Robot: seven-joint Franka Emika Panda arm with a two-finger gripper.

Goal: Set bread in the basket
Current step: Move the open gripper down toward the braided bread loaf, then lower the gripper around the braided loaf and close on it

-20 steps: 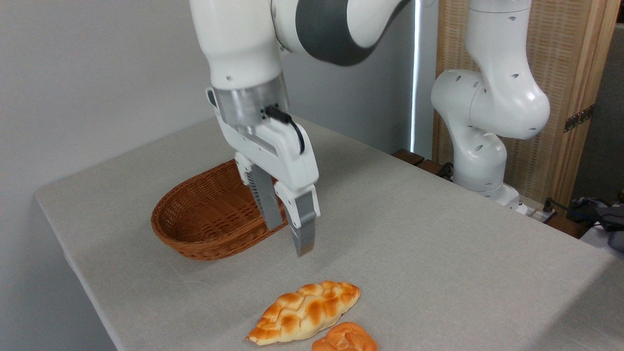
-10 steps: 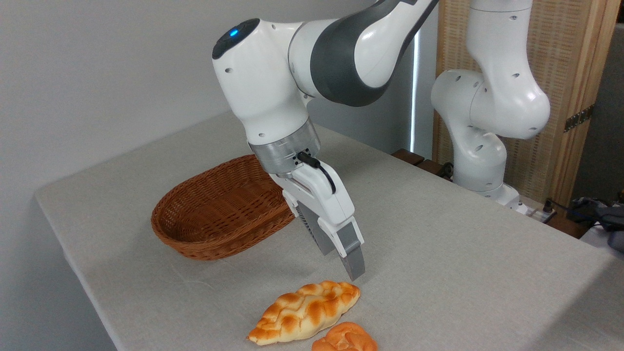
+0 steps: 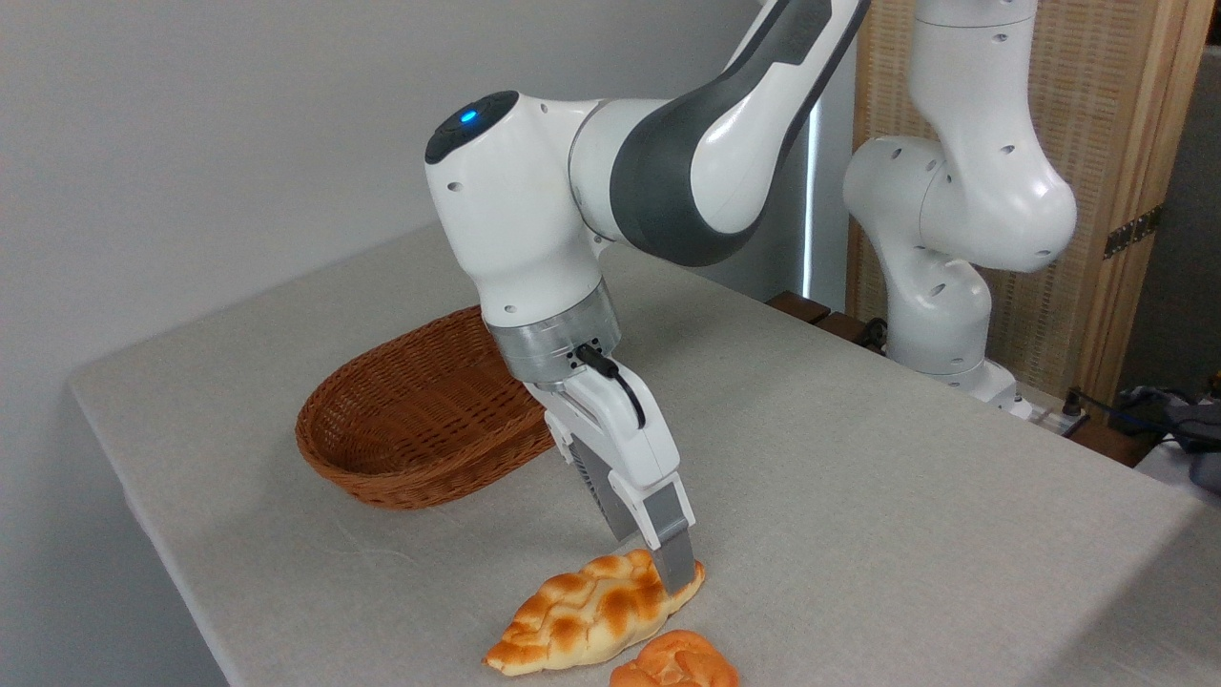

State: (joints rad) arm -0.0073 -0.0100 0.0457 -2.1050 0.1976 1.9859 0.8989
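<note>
The elongated braided loaf of bread (image 3: pixel 593 611), golden-orange with pale creases and pointed ends, lies flat near the front edge of the tabletop, outside the basket. Just beside its lower right flank, at the very front edge, sits a smaller round orange knotted bun (image 3: pixel 675 663), partly cut off by the picture. The white two-finger gripper (image 3: pixel 658 561) is tilted down onto the loaf's upper right end; its near grey finger (image 3: pixel 673 553) overlaps the tip of the crust, the other finger sits behind it, and the gap is wide open, so they do not grip the loaf. The oval reddish-brown woven wicker basket (image 3: pixel 401 434) stands toward the left edge of the grey cloth-covered table (image 3: pixel 858 477), behind the gripper.
</note>
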